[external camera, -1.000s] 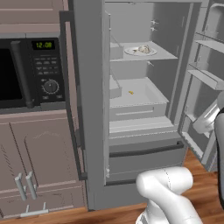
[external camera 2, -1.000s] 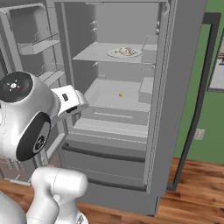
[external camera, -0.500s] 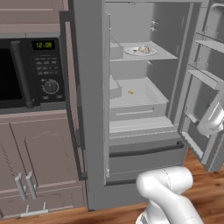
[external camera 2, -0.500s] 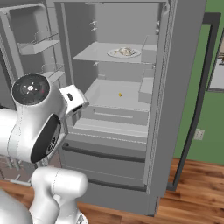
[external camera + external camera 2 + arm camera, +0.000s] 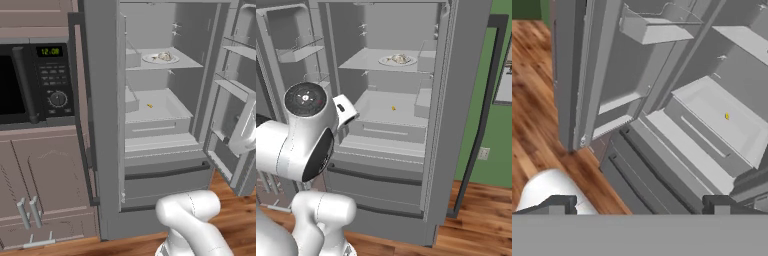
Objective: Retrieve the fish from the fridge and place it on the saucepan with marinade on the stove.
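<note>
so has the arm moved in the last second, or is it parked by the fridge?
Yes. In the right base view the arm's big joint has shifted right against the fridge, still level with the lower shelf. The fish sits untouched on its plate.

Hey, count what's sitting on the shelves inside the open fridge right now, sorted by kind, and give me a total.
White round plate: 1, on the upper shelf
Fish: 1, a pale lump lying on that plate
Tiny yellow speck: 1, on the shelf below
Total: 3
</note>
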You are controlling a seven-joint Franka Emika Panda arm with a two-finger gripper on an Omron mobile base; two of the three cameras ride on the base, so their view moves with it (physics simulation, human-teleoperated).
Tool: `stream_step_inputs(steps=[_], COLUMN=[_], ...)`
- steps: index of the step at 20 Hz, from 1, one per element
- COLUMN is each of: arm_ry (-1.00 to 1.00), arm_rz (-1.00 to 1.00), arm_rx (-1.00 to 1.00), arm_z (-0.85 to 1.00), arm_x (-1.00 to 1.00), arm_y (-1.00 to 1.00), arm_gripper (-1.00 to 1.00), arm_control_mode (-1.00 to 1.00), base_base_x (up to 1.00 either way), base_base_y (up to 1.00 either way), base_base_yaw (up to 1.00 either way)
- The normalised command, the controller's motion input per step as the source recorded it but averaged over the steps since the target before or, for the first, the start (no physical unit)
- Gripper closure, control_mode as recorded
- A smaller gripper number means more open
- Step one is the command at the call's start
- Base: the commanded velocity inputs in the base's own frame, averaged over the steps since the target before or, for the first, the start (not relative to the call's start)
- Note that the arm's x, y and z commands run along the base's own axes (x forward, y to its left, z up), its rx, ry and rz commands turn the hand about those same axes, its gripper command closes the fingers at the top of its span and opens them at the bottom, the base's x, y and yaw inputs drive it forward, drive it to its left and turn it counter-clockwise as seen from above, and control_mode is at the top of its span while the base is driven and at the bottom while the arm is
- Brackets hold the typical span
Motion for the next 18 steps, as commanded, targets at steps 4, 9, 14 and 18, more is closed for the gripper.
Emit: stream_step_inputs(steps=[4,9,14,18], arm_ry=[0.00,0.00,0.00,0.00], arm_rz=[-0.05,-0.08,-0.05,0.00], arm_rx=[-0.03,-0.03,-0.02,0.00], arm_z=[0.00,0.00,-0.03,0.00], arm_x=[0.00,0.07,0.18,0.08], arm_y=[0.07,0.16,0.23,0.03], arm_gripper=[-1.00,-1.00,-1.00,-1.00], arm_control_mode=[-1.00,-1.00,-1.00,1.00], base_base_x=[0.00,0.00,0.00,0.15], base_base_y=[0.00,0.00,0.00,0.00], base_base_yaw=[0.00,0.00,0.00,0.00])
